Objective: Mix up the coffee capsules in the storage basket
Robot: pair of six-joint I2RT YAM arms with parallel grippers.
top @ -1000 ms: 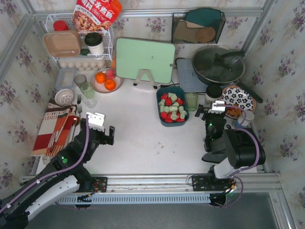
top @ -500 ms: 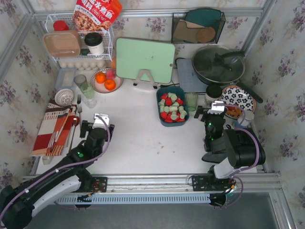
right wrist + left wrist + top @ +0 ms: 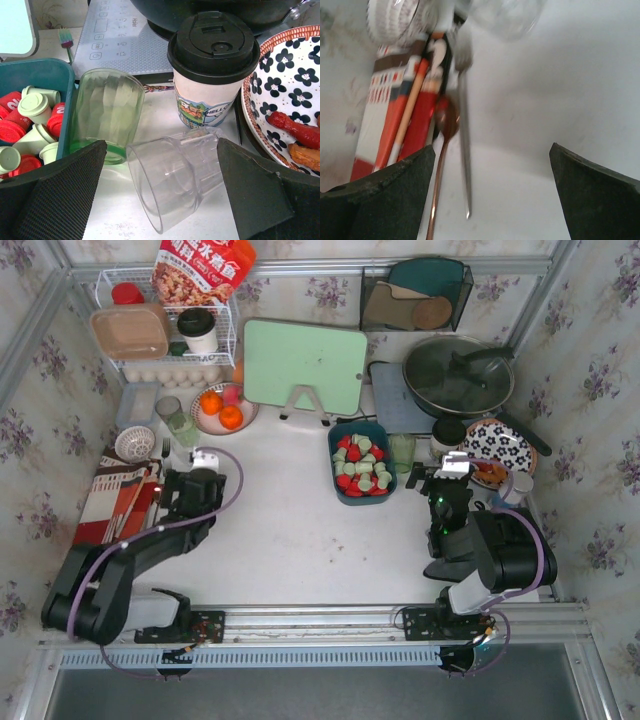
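The dark teal storage basket (image 3: 334, 477) stands at the table's middle back, holding red and mint green coffee capsules (image 3: 360, 465). Its corner (image 3: 50, 67) and some capsules (image 3: 31, 107) show at the left of the right wrist view. My left gripper (image 3: 182, 480) (image 3: 491, 150) is open and empty, far left of the basket, over a fork (image 3: 462, 125) and a copper spoon (image 3: 445, 125). My right gripper (image 3: 437, 478) (image 3: 161, 145) is open and empty, right of the basket, over a clear glass (image 3: 175, 180) lying on its side.
A green glass (image 3: 107, 112) stands against the basket's right side. A lidded paper cup (image 3: 212, 70) and a flowered plate (image 3: 285, 90) lie beyond the right gripper. A striped cloth (image 3: 105, 505) with cutlery, a small bowl (image 3: 134, 443) and oranges (image 3: 222, 410) are at the left.
My left arm has swung from the table's front toward the back left, so its gripper now sits by the cutlery on the cloth's edge. The right arm has not moved.
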